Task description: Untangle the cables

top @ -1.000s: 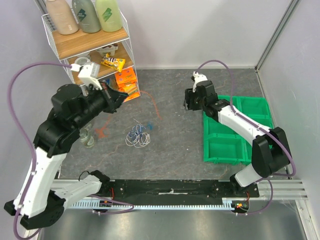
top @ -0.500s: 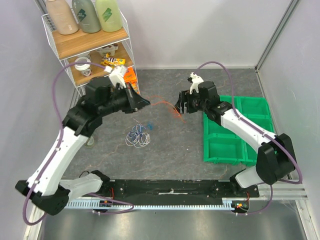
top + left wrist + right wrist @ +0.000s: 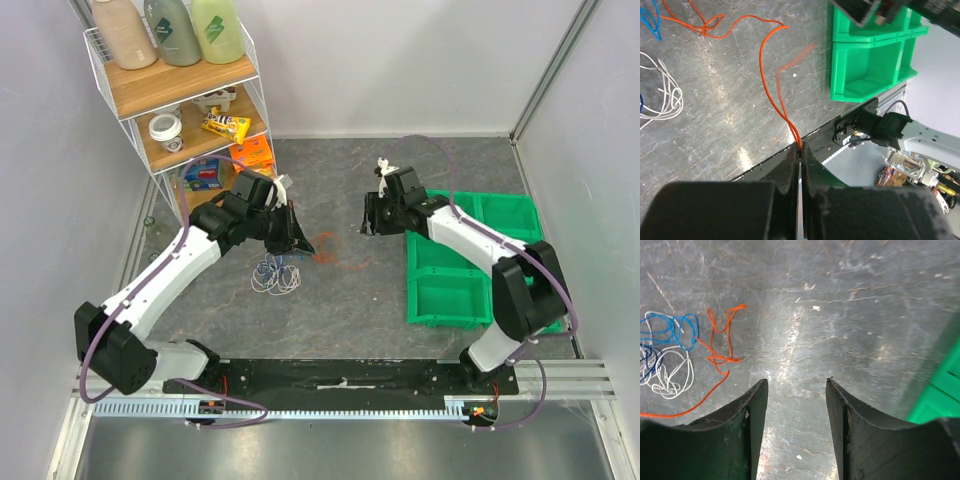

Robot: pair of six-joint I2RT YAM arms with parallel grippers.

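The cables lie mid-table. A white and blue bundle [image 3: 277, 273] rests on the grey mat, and an orange cable [image 3: 327, 244] trails right from it. My left gripper [image 3: 303, 246] hovers just right of the bundle, shut on the orange cable [image 3: 761, 60], which runs out from between its fingertips [image 3: 800, 146]. White loops [image 3: 660, 97] and a blue strand [image 3: 651, 22] show at that view's left edge. My right gripper [image 3: 366, 226] stands open further right with nothing in it [image 3: 796, 382]. Ahead of it lie the orange cable [image 3: 720, 342], blue loops [image 3: 677, 330] and white loops [image 3: 670, 375].
A wire shelf [image 3: 180, 90] with bottles and snack packs stands at the back left, with an orange box [image 3: 251, 152] and a blue pack [image 3: 205, 173] at its foot. Green bins [image 3: 470, 275] sit along the right side, beside my right arm.
My left arm has swung from the shelf down to the middle of the table with the orange cable. That cable, stretched between both grippers before, now lies slack. The right gripper has shifted slightly.
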